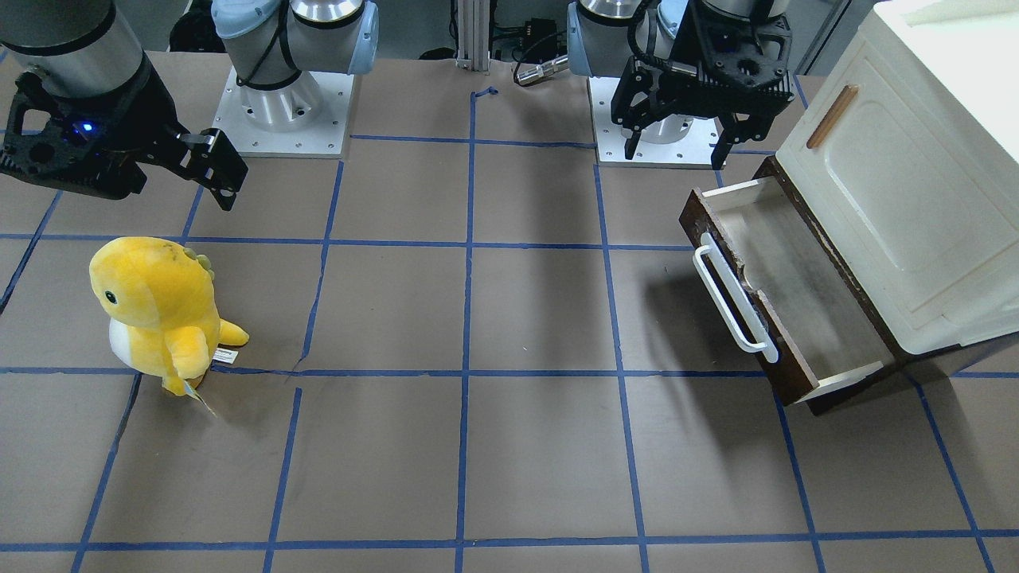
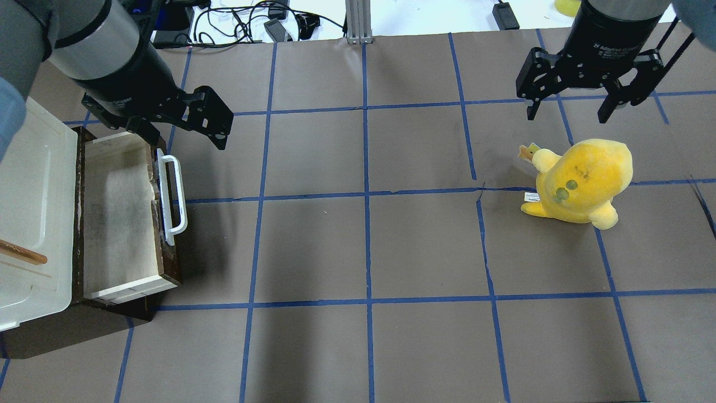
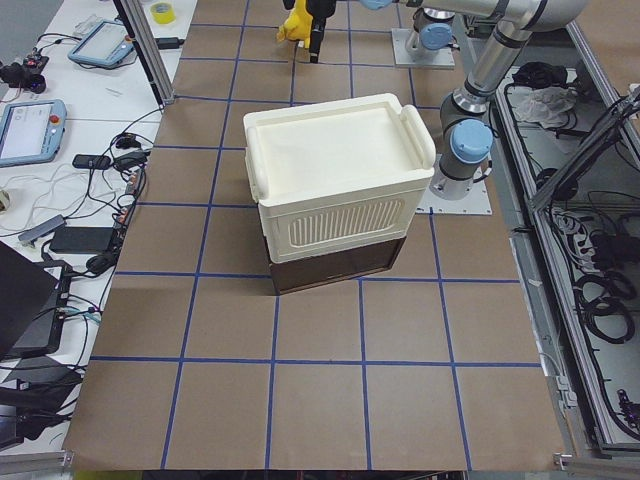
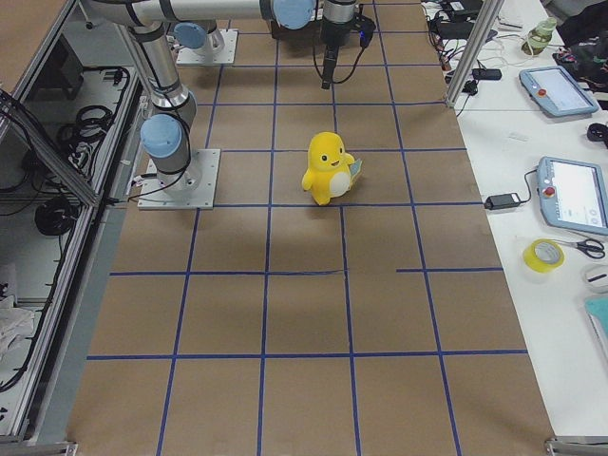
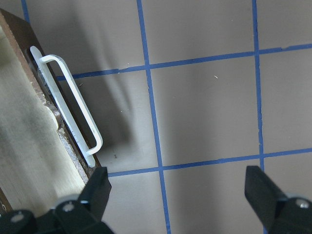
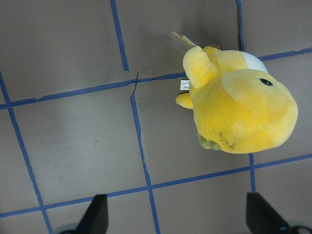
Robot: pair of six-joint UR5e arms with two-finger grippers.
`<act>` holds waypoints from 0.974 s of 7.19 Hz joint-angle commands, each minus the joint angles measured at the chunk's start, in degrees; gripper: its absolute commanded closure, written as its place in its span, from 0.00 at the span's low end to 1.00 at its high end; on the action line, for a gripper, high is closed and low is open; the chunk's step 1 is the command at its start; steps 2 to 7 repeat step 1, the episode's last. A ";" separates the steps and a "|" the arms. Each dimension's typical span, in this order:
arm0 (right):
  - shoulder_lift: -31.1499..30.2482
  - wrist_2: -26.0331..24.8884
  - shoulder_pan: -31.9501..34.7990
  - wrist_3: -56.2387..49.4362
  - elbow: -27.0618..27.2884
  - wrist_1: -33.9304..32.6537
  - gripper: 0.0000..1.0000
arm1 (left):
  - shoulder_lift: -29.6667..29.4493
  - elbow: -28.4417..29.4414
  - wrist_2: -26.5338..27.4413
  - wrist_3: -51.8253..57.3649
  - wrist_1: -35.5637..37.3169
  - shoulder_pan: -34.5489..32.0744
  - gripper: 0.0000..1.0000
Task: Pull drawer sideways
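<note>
My left gripper (image 2: 182, 133) has its jaws spread wide, gripping nothing, and hangs by the far end of the drawer (image 2: 120, 224). The drawer stands drawn out of the cream cabinet (image 2: 28, 184), with its greyish inside showing. In the left wrist view its white bar handle (image 5: 73, 109) runs off ahead of one finger (image 5: 97, 187) and outside the gap, so only brown table (image 2: 363, 252) lies between the jaws. My right gripper (image 2: 566, 115) is spread as well and carries nothing. The yellow plush toy (image 2: 582, 179) sits on the table ahead of its fingertips, apart from them and well away from the drawer.
</note>
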 commanded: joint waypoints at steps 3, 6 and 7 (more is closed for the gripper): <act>0.00 0.00 0.00 0.00 0.00 0.00 0.00 | 0.25 0.04 0.12 0.01 0.09 0.00 0.00; 0.00 0.00 0.00 0.00 0.00 0.00 0.00 | 0.25 0.04 0.12 0.01 0.09 0.00 0.00; 0.00 0.00 0.00 0.00 0.00 0.00 0.00 | 0.25 0.04 0.12 0.01 0.09 0.00 0.00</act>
